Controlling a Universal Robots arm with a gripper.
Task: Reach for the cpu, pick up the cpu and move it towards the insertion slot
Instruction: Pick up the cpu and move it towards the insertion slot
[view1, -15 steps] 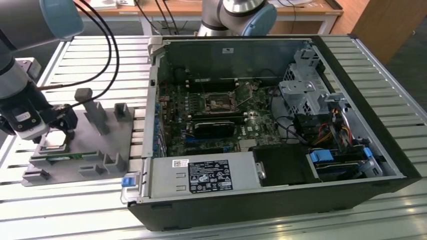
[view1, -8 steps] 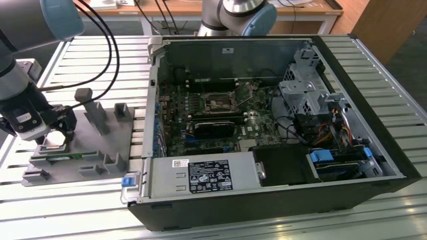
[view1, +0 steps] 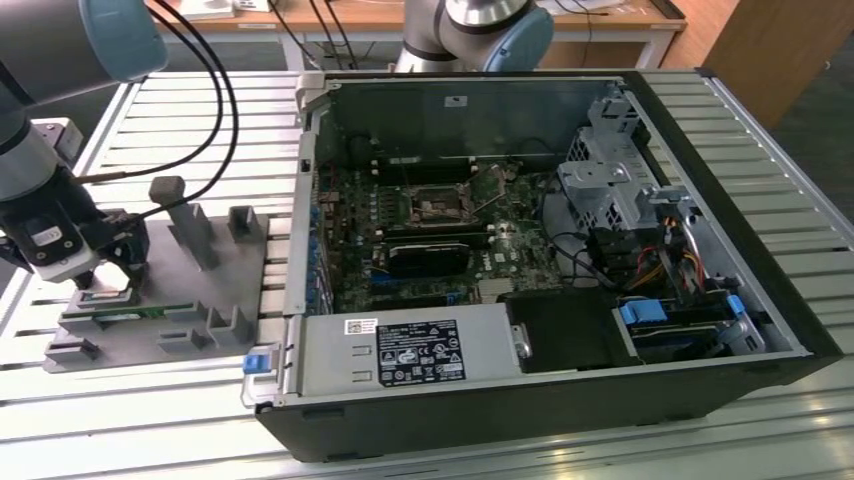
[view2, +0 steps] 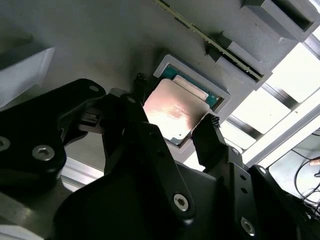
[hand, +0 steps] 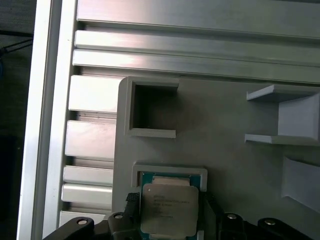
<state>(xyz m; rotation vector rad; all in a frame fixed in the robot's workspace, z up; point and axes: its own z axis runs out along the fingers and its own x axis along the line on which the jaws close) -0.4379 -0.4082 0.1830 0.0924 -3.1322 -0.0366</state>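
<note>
The cpu (view2: 175, 112) is at a square raised-rim pocket (hand: 170, 171) near one edge of the grey fixture plate (hand: 225, 115). Whether it is seated or just clear of the pocket floor cannot be determined. The gripper (view2: 176, 100) is open around the cpu, with one black fingertip (view2: 211, 125) beside each of two opposite edges. A thin green circuit strip (view2: 210, 37) stands in the fixture plate just beside the pocket. The insertion slot (view1: 438, 205) lies well apart from the fixture plate, toward the exterior view's right, inside the open computer case (view1: 534, 415).
</note>
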